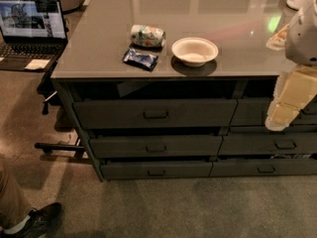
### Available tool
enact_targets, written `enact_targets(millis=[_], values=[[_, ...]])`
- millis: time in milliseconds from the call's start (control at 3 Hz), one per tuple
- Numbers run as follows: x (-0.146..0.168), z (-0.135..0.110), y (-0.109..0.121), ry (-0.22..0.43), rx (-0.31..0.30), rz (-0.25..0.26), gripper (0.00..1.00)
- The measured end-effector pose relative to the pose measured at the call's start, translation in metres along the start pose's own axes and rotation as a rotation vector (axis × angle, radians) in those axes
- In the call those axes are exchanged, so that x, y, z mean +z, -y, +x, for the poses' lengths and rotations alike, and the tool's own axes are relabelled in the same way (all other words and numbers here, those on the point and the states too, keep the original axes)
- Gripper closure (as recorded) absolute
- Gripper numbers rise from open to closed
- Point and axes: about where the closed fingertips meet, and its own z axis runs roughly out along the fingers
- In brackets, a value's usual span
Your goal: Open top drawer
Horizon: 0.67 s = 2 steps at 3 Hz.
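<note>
The top drawer (156, 114) is the wide dark grey front just under the counter top on the left stack, with a small loop pull (156, 115) at its centre. Its front sits in line with the drawers below it. My gripper (283, 114), cream-coloured, hangs at the right edge of the view in front of the right-hand drawer stack. It is well to the right of the top drawer's pull and apart from it, holding nothing that I can see.
Two lower grey drawers (156, 147) sit below the top one, and another stack (277, 145) is on the right. On the counter (99, 48) lie a can (147, 35), a dark snack bag (140, 58) and a white bowl (194, 51). A laptop (32, 29) and a person's shoe (37, 219) are at the left.
</note>
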Motion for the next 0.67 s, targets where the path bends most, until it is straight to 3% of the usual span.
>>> enact_targets(millis=[333, 667], values=[[0.017, 0.000, -0.007, -0.020, 0.078, -0.031, 0.00], [0.043, 0.000, -0.020, -0.050, 0.224, -0.068, 0.00]])
